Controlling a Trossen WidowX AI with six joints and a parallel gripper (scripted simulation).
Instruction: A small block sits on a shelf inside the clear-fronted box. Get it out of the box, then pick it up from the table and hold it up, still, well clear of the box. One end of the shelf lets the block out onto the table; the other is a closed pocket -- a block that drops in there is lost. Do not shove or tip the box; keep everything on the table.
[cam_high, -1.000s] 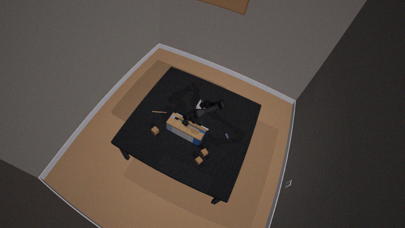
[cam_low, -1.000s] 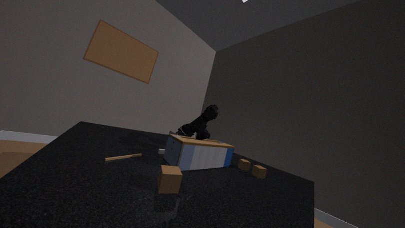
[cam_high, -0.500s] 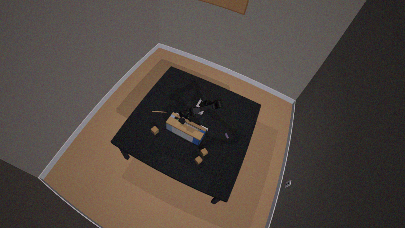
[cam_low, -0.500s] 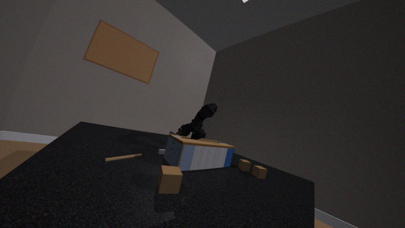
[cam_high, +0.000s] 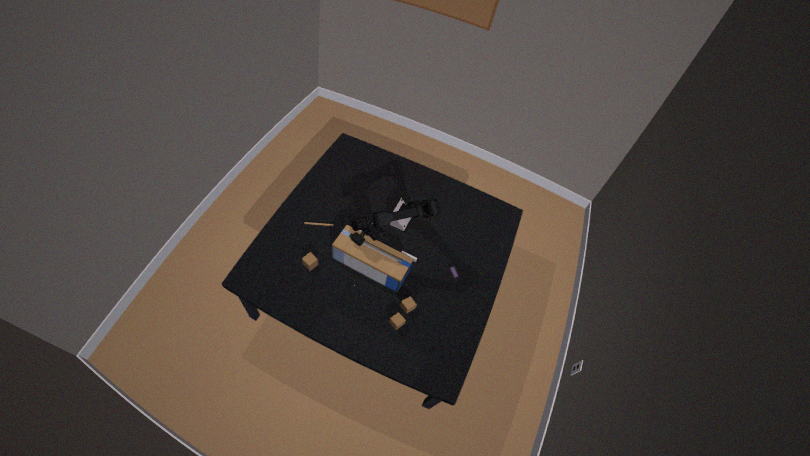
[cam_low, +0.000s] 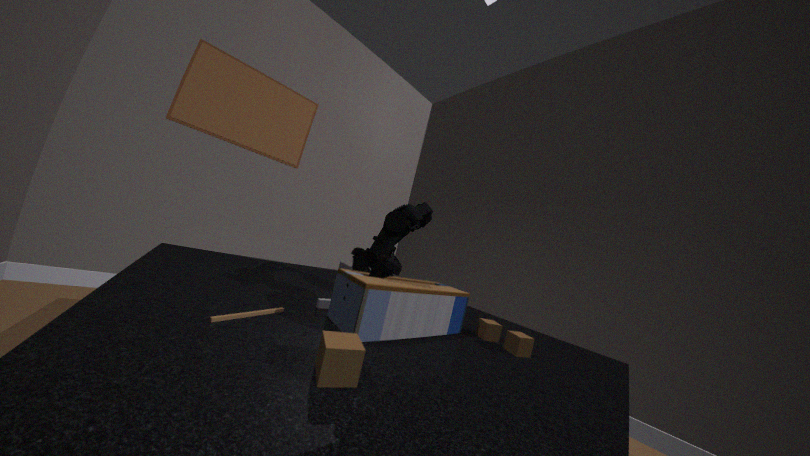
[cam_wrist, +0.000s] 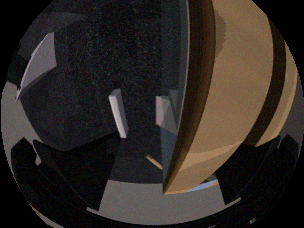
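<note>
At centre of top view, over box's (cam_high: 371, 261) upper-left end | gripper (cam_high: 358, 237) spread wide, holding nothing | small block unseen, presumably on shelf inside, below and right of fingers | box's long axis upper-left to lower-right

On my table (cam_high: 453, 351): three tan cubes (cam_high: 309, 261) (cam_high: 408, 304) (cam_high: 397, 321) | thin wooden stick (cam_high: 318, 223) far left | small purple piece (cam_high: 454, 271) right | corkboard (cam_low: 242, 104) on wall | wall outlet (cam_high: 576, 367)
</note>
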